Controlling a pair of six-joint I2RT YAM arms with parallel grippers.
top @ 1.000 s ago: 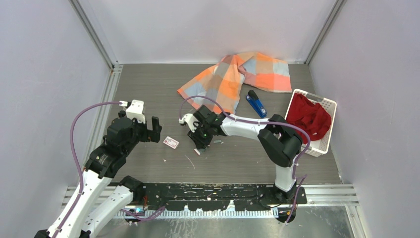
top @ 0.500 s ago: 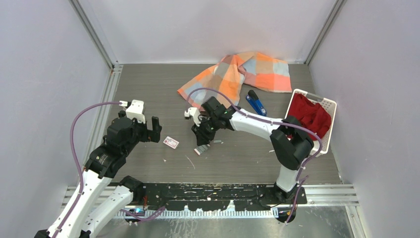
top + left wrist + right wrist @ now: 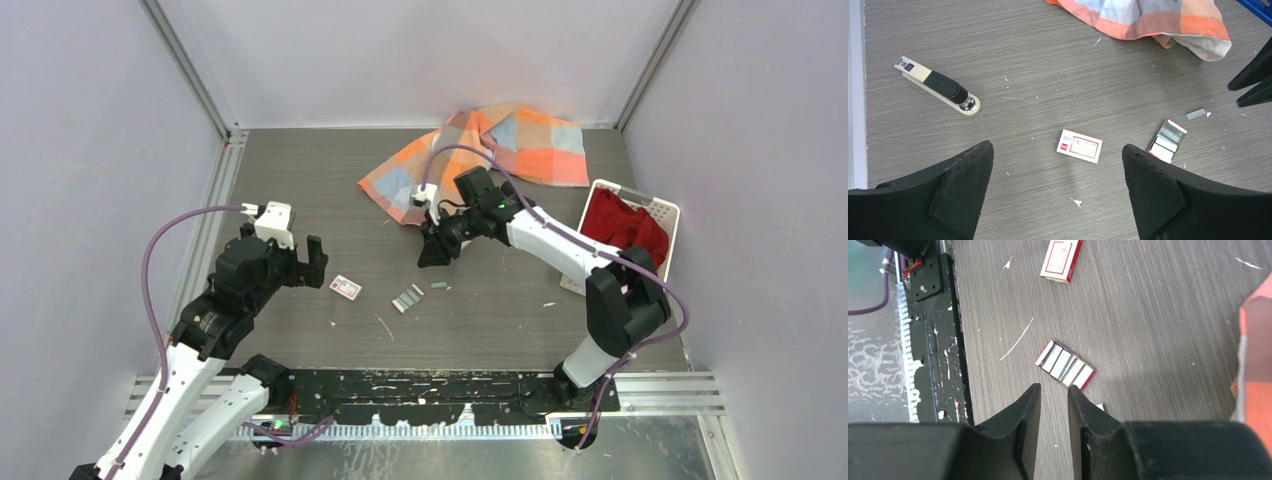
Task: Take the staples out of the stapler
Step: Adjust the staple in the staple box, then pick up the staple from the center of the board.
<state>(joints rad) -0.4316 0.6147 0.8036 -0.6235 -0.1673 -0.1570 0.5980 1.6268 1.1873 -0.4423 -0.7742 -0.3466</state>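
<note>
The blue stapler is hidden under my right arm in the top view; only a blue edge (image 3: 1264, 4) shows in the top right corner of the left wrist view. Grey staples lie in a small red-edged tray (image 3: 407, 297) (image 3: 1168, 140) (image 3: 1066, 365), and one loose strip (image 3: 439, 286) (image 3: 1196, 114) lies beside it. My right gripper (image 3: 430, 258) (image 3: 1052, 389) hangs above and behind the tray, its jaws a narrow gap apart with nothing between them. My left gripper (image 3: 312, 262) (image 3: 1058, 147) is wide open and empty, over the floor near the white-and-red box (image 3: 1079, 146).
The white-and-red box (image 3: 346, 288) (image 3: 1061, 259) lies left of the tray. A beige-and-black stapler (image 3: 939, 90) lies far left. The checked cloth (image 3: 480, 150) (image 3: 1148, 17) is at the back. A white basket (image 3: 662, 213) holding red cloth (image 3: 622, 238) stands right.
My right gripper has lifted off the staples tray and moved back and to the right, towards the cloth. Its arm now covers the blue stapler. The left arm has not moved.
</note>
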